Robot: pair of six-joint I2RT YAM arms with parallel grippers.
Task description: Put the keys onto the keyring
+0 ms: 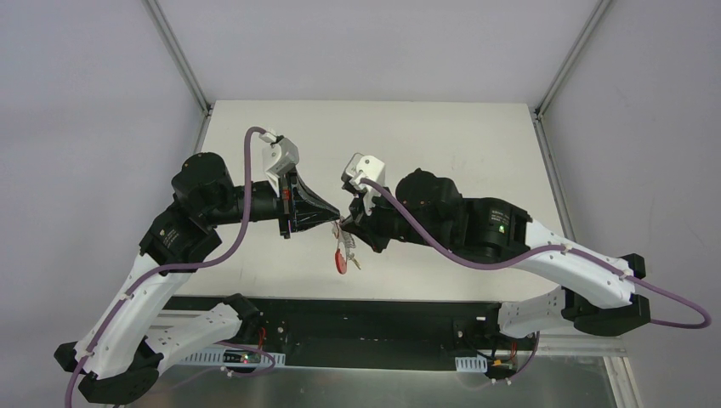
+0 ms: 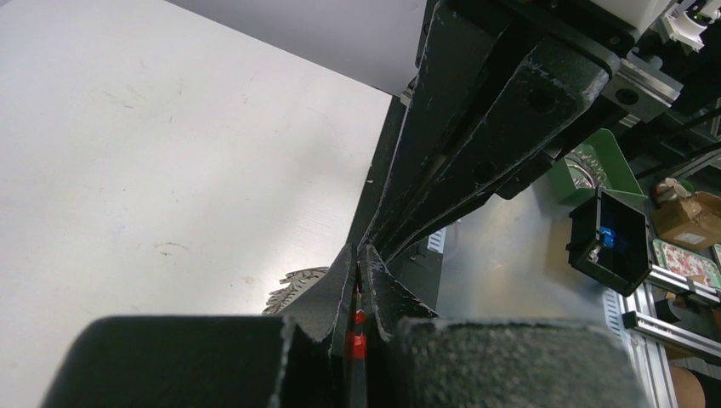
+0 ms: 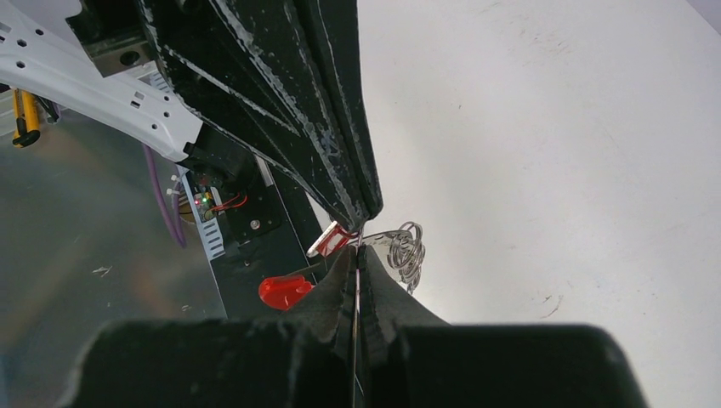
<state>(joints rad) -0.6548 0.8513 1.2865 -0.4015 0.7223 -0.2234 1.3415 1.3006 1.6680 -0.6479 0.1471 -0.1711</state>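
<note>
In the top view, the left gripper (image 1: 334,216) and the right gripper (image 1: 349,226) met tip to tip above the near part of the white desk (image 1: 442,136), both fully closed. The small silvery metal keys (image 1: 350,257) hung just below the touching tips. Their long axis ran toward the near desk edge, with a round red plastic tag (image 1: 340,263) at the low end. The single keys were too small to tell apart.

In the left wrist view, the left gripper's jaws stood pressed together with a thin red piece (image 2: 358,338) pinched between them. Which part of the bunch it belonged to could not be told. A wire coil's ridged edge (image 2: 293,291) showed just left of the fingers, the rest hidden behind them.

In the right wrist view, the right gripper's jaws stood closed too, a fine line between the pads; whether they gripped anything was unclear. A silver coiled wire keyring (image 3: 408,251) lay just right of the tips. The red tag sat to their left, half hidden.
</note>
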